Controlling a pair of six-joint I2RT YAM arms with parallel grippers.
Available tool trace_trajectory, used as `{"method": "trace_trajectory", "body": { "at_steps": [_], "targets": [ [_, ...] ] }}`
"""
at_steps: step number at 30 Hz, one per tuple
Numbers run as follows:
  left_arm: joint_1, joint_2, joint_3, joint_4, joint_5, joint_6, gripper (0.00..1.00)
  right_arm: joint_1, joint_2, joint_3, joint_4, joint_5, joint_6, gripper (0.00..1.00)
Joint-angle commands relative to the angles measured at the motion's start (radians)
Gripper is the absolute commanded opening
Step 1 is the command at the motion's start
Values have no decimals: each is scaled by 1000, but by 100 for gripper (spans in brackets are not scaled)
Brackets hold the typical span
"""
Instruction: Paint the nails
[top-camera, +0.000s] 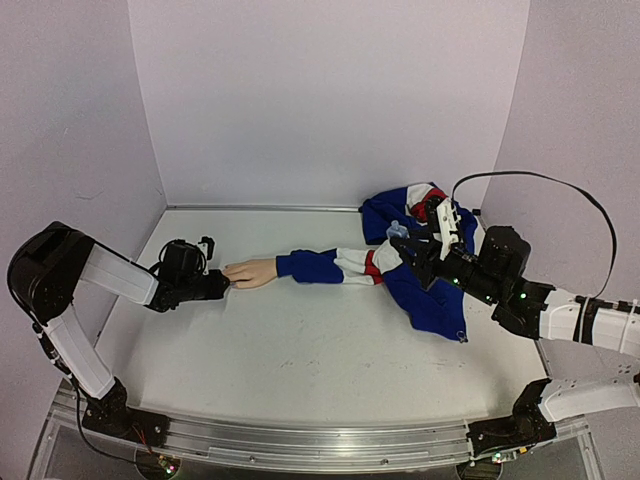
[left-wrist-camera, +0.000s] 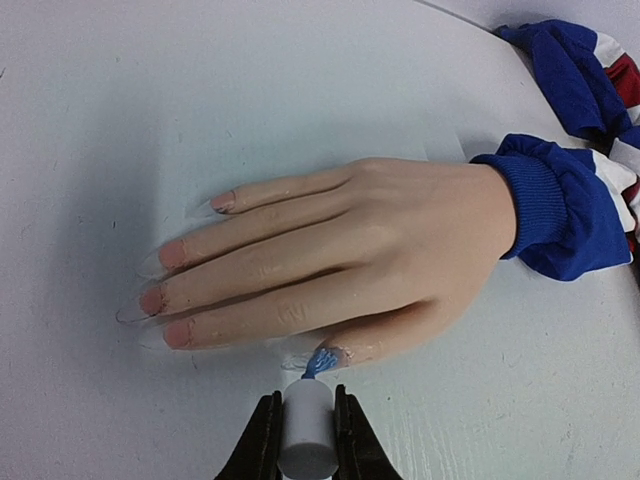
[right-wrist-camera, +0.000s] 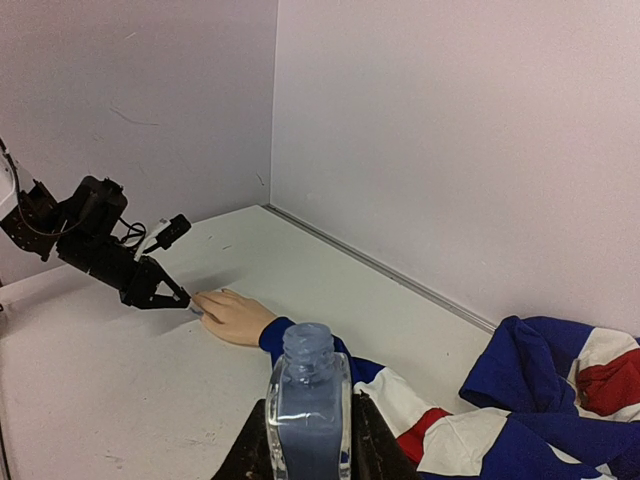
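A pale mannequin hand (left-wrist-camera: 350, 270) with a blue sleeve cuff (left-wrist-camera: 555, 205) lies flat on the table; it also shows in the top view (top-camera: 250, 272). The finger nails (left-wrist-camera: 170, 255) look pinkish. My left gripper (left-wrist-camera: 305, 430) is shut on a white brush cap (left-wrist-camera: 305, 435). Its blue brush tip (left-wrist-camera: 320, 362) touches the thumb nail. My right gripper (right-wrist-camera: 308, 455) is shut on an open clear bottle (right-wrist-camera: 308, 410) of blue polish, held above the sleeve (top-camera: 345, 266).
The red, white and blue garment (top-camera: 425, 250) lies bunched at the right back. Pale lilac walls (top-camera: 330, 90) enclose the table on three sides. The left arm (right-wrist-camera: 110, 255) shows in the right wrist view.
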Motion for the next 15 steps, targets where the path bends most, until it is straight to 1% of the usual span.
{"method": "trace_trajectory", "body": {
  "at_steps": [1,4,6,15],
  "targets": [
    [0,3,37,33,-21,5,0,-4,-9,11,87,-6,6,0],
    [0,-2,35,31,-21,10,0,-4,-7,13,87,-6,7,0],
    [0,-8,32,31,-56,11,0,-4,-6,14,87,-6,7,0],
    [0,-24,25,27,-93,-2,0,-4,-1,14,87,-5,4,0]
  ]
}}
